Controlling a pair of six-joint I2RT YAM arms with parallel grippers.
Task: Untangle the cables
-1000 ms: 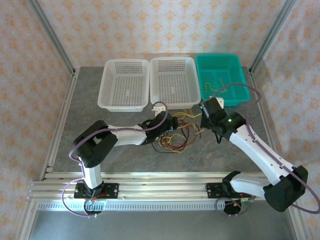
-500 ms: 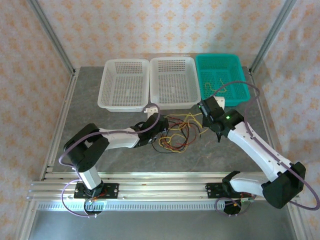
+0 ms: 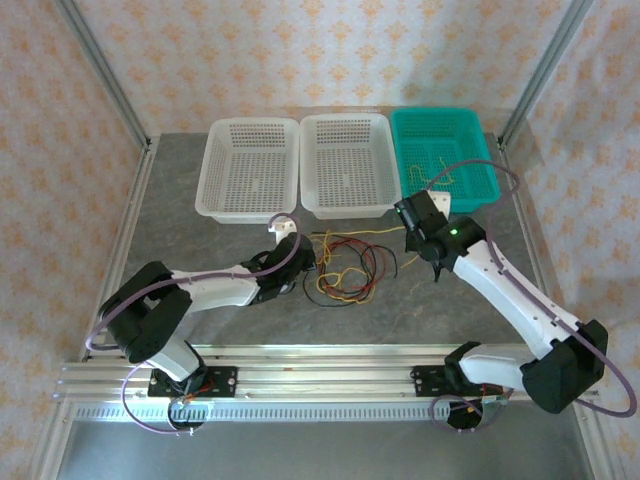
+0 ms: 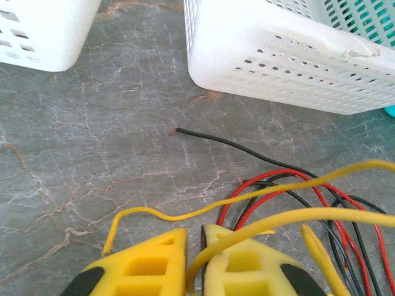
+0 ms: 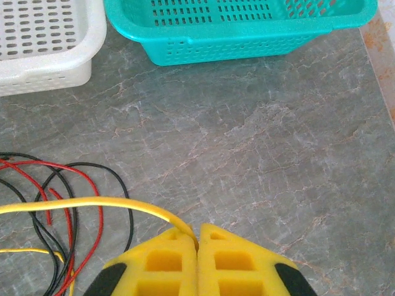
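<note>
The cables (image 3: 345,268) lie as a loose tangle of red, black and yellow wires on the grey table in front of the middle basket. My left gripper (image 3: 308,266) sits at the tangle's left edge. It (image 4: 200,246) is shut on a yellow cable (image 4: 296,216) that arcs away to the right over red (image 4: 271,188) and black wires. My right gripper (image 3: 405,228) is at the tangle's right end. It (image 5: 197,237) is shut on the end of another yellow cable (image 5: 92,203), which stretches left above red (image 5: 99,209) and black (image 5: 126,197) strands.
Three baskets line the back of the table: two white ones (image 3: 250,212) (image 3: 345,207) and a teal one (image 3: 490,180) with a yellow wire (image 3: 425,170) inside. A loose black cable end (image 4: 179,131) points to the left. Metal frame posts stand at both sides.
My left gripper has drawn back to the left and toward the near edge with its yellow cable. My right gripper has shifted slightly toward the baskets. The tangle has spread out between them.
</note>
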